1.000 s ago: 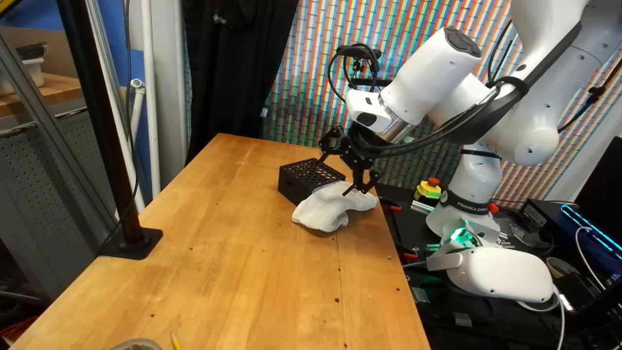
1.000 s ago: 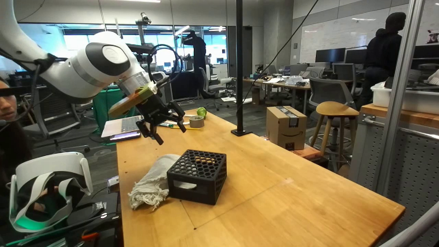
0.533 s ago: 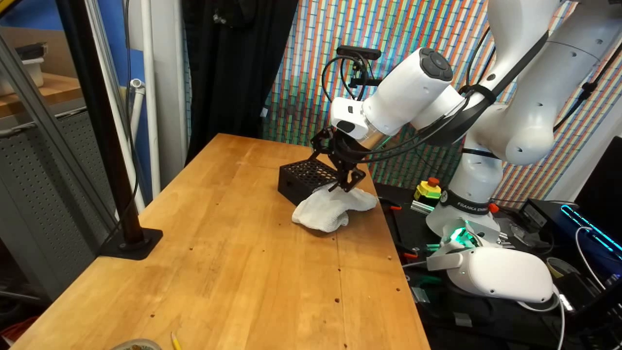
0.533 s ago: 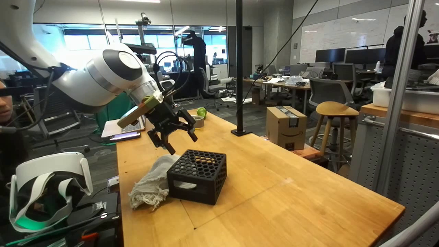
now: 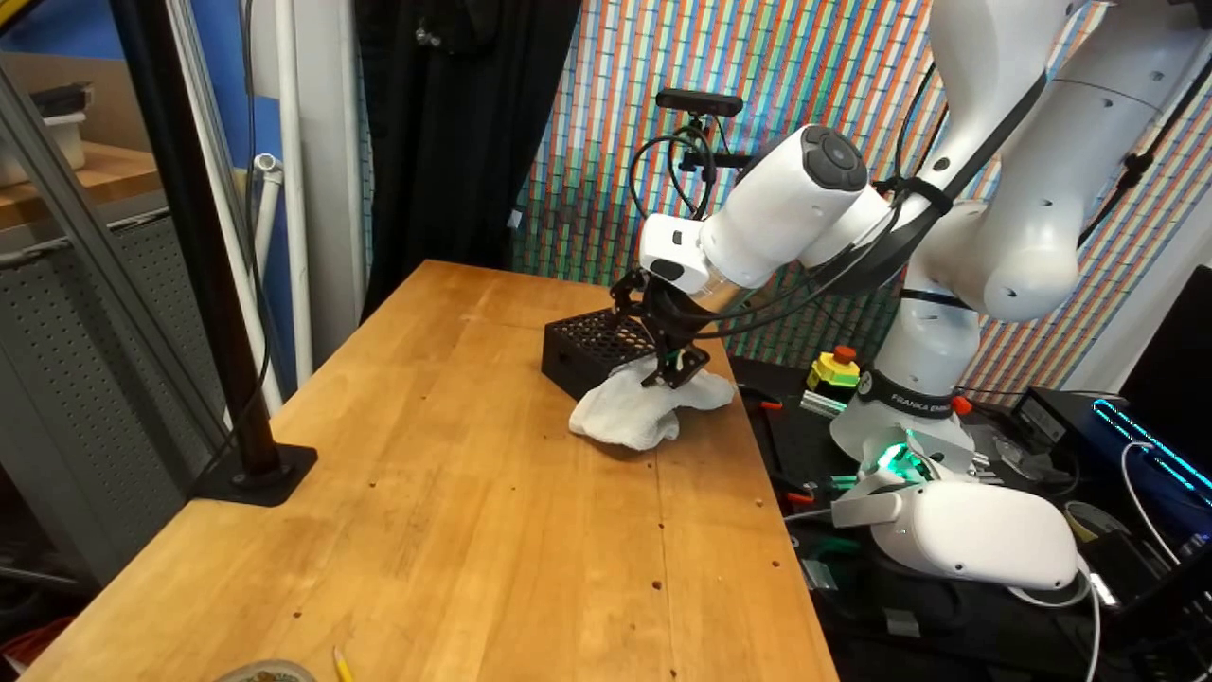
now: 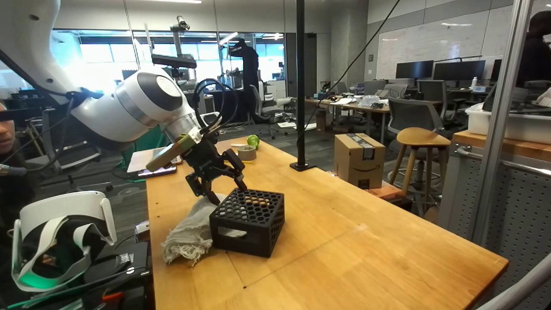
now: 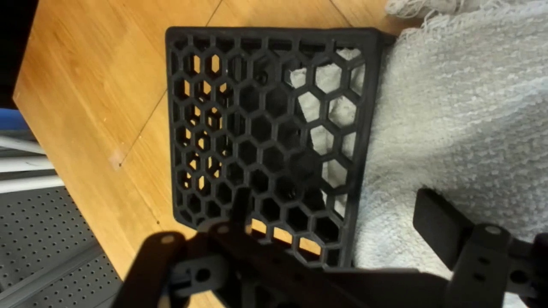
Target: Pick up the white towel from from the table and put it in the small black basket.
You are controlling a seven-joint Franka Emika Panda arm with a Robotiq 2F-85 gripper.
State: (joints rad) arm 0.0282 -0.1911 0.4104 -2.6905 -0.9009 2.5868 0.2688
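Note:
The white towel lies crumpled on the table, against the basket, in both exterior views (image 5: 620,417) (image 6: 189,234) and the wrist view (image 7: 462,107). Part of it shows through the basket's mesh. The small black basket (image 5: 568,362) has its honeycomb mesh face up; it also shows in an exterior view (image 6: 258,240) and the wrist view (image 7: 274,32). My gripper (image 5: 632,350) is open and tilted, low over the basket's edge (image 6: 228,194). In the wrist view (image 7: 338,209) one finger is over the mesh and the other over the towel. Whether either touches is unclear.
A black pole (image 6: 300,107) stands at the table's far edge. A tape roll (image 6: 246,153), a green object (image 6: 253,141) and a laptop (image 6: 142,159) are at one end. A white headset (image 5: 985,535) and an emergency stop (image 5: 835,366) are beside the table.
The gripper has come down and across towards the basket, with its fingers staying open. One fingertip is now at the towel's top and the other at the basket's mesh. Towel and basket have not moved.

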